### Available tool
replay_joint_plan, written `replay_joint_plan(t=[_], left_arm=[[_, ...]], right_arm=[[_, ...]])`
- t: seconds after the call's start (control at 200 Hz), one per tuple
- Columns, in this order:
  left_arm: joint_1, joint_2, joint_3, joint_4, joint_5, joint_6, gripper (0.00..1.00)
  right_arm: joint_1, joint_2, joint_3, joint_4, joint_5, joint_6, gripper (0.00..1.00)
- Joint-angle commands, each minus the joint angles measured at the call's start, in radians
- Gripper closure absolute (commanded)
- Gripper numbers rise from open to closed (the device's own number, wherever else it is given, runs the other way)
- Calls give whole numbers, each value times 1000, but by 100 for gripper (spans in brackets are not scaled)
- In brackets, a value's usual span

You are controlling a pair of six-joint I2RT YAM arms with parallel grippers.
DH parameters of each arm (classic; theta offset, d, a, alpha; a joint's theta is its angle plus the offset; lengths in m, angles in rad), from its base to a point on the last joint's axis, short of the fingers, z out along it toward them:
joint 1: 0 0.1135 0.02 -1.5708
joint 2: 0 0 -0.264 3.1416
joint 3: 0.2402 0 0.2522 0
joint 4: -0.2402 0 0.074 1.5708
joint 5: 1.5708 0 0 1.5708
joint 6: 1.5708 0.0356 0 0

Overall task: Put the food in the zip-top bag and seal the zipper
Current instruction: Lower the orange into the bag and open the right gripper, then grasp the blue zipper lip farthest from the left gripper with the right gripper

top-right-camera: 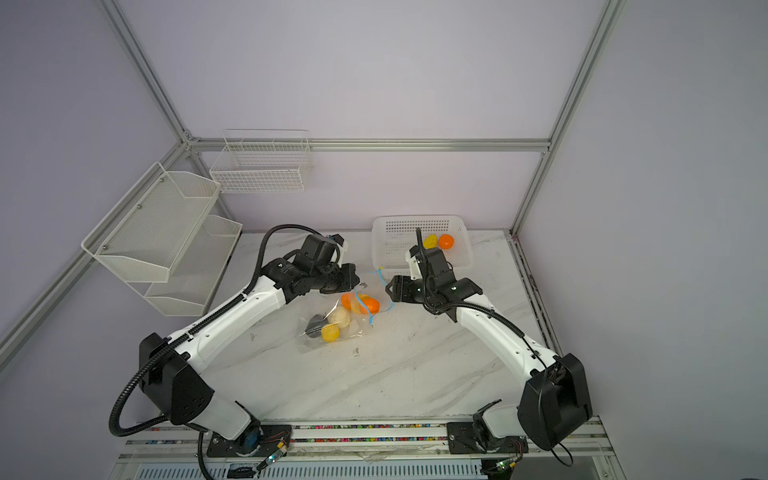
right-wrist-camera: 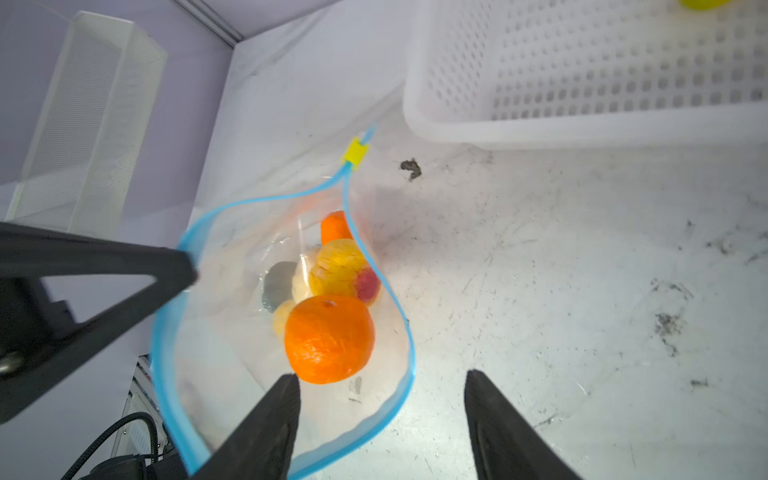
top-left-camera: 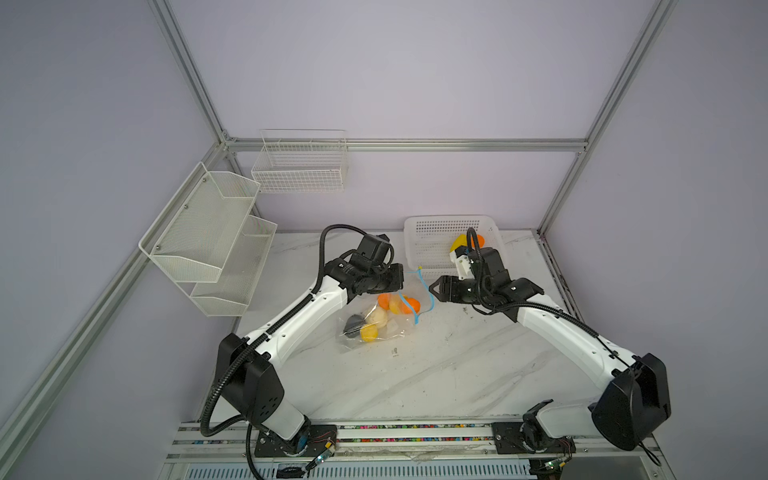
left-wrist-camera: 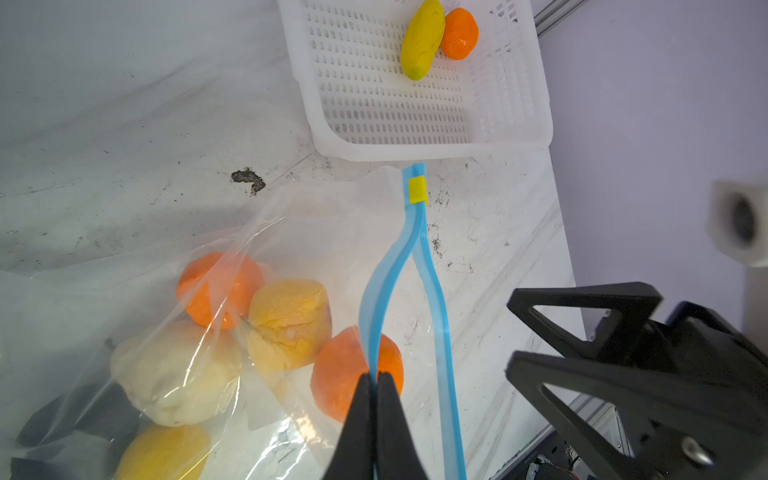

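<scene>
The clear zip-top bag (top-left-camera: pixel 376 332) lies mid-table with its mouth open. My left gripper (left-wrist-camera: pixel 377 376) is shut on one lip of the blue zipper (left-wrist-camera: pixel 374 307) and holds it up. The yellow slider (left-wrist-camera: pixel 417 190) sits at the far end. Inside are an orange ball (right-wrist-camera: pixel 328 338), a yellow fruit (right-wrist-camera: pixel 336 268), a cream bulb (left-wrist-camera: pixel 174 370), a dark lump (right-wrist-camera: pixel 276 282) and more food. My right gripper (right-wrist-camera: pixel 381 374) is open at the mouth, astride the lower lip, holding nothing. An elongated yellow fruit (left-wrist-camera: pixel 422 39) and an orange ball (left-wrist-camera: pixel 459 33) lie in the white basket (left-wrist-camera: pixel 415 145).
The perforated basket (top-left-camera: pixel 415 232) stands at the back right, just beyond the slider. A two-tier mesh shelf (top-left-camera: pixel 208 232) hangs on the left wall and a wire basket (top-left-camera: pixel 299 166) on the back wall. A small paper scrap (top-left-camera: pixel 394 352) lies before the bag.
</scene>
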Motion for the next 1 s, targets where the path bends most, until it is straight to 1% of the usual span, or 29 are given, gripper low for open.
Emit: replay_joint_plan(t=[0.0,0.255,0.385,0.67,0.995], left_arm=[[-6,-41,47,32,0,10,100],[-7,-45,47,32,-1,12,100],[-6,-48,47,32,-1,13,100],[-6,-53,47,32,-2,17,100],[-7,-75,44,29,-8,17,100]], right_arm=[[-15,17,-41,81,-105,86,36],[-34,61,-113,235,-259,184,42],[-34,85,-131,282,-323,198,49],[-34,80,-139,302,-344,206,65],[-27,64,-122,308,-351,206,79]])
